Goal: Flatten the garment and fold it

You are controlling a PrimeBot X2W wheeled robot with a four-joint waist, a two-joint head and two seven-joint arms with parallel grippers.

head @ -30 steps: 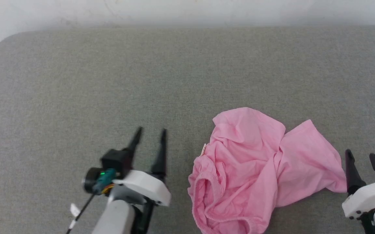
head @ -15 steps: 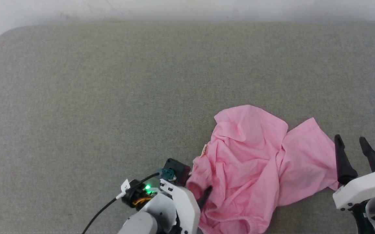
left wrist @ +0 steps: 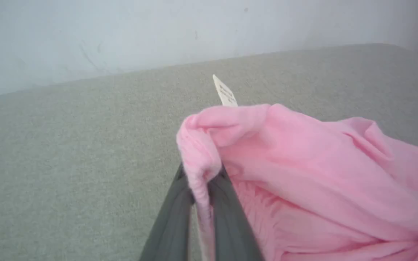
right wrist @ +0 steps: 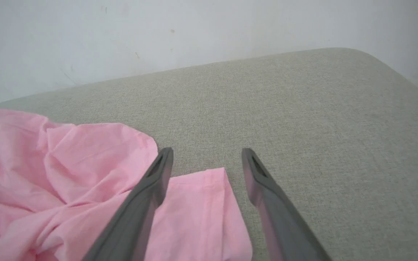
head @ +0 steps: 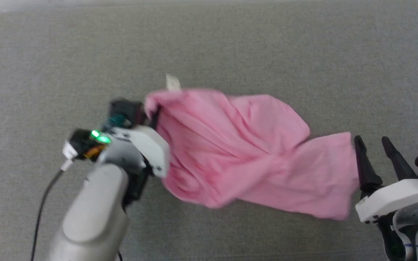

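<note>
Garment (head: 245, 159): pink shorts, wrinkled, stretched sideways across the grey cushion (head: 230, 43), mid-frame in the head view.
Label (head: 172, 83): white, sticking up at the garment's left end.
Left gripper (left wrist: 201, 181): clamped tight on a fold at that left end.
Right gripper (head: 371, 142): fingers spread wide, gripping nothing, just beside the right hem; the right wrist view shows a hem corner between them.

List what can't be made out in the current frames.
1. Label print: too small and blurred, left wrist and head views.
2. Left pincer fingertips: wrapped by a fold of the garment, left wrist view.
3. The garment's lower edge: motion-blurred, head view.
4. Whether the right pincer touches the garment below it: undecidable, right wrist view. That view's left and bottom edges cut off the rest of the garment.
</note>
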